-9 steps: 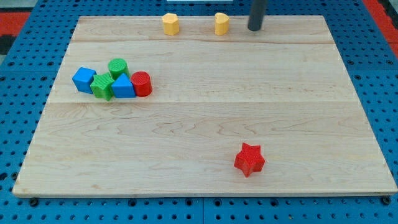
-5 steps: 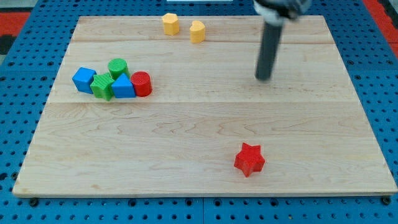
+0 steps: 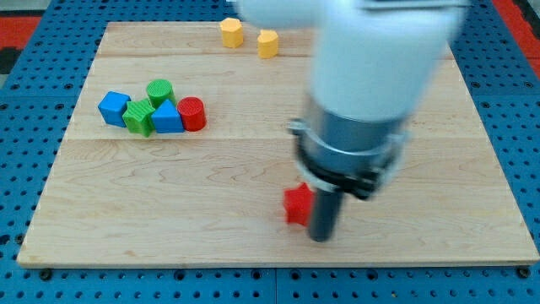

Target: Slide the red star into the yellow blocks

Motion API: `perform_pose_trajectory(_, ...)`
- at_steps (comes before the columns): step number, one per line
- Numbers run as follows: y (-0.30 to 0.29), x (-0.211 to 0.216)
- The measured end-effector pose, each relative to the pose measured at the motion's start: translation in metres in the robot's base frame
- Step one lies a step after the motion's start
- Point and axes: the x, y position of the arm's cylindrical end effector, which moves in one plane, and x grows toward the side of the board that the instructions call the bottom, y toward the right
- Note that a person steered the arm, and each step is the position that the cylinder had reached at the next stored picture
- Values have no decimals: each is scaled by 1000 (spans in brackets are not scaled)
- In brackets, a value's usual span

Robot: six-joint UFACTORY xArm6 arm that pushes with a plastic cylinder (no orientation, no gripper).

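Red star touching my tip, partly hidden by rod; no claw seen.

Landmark: red star. My tip just beside it, view's lower right. Yellow blocks far above, near table top edge.

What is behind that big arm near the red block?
The arm covers the board's middle right. The red star peeks out left of my tip, partly covered. Whatever else lies behind cannot be seen.
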Motion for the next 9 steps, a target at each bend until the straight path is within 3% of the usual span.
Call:
perform_pose_trajectory(1, -40, -68)
perform_pose_trajectory(3, -76, -61)
perform_pose_trajectory(4, -101, -90)
perform_pose_trajectory(6, -53, -163)
perform_pose_trajectory(8, -7, -209)
perform_pose_trajectory(9, -20, -204)
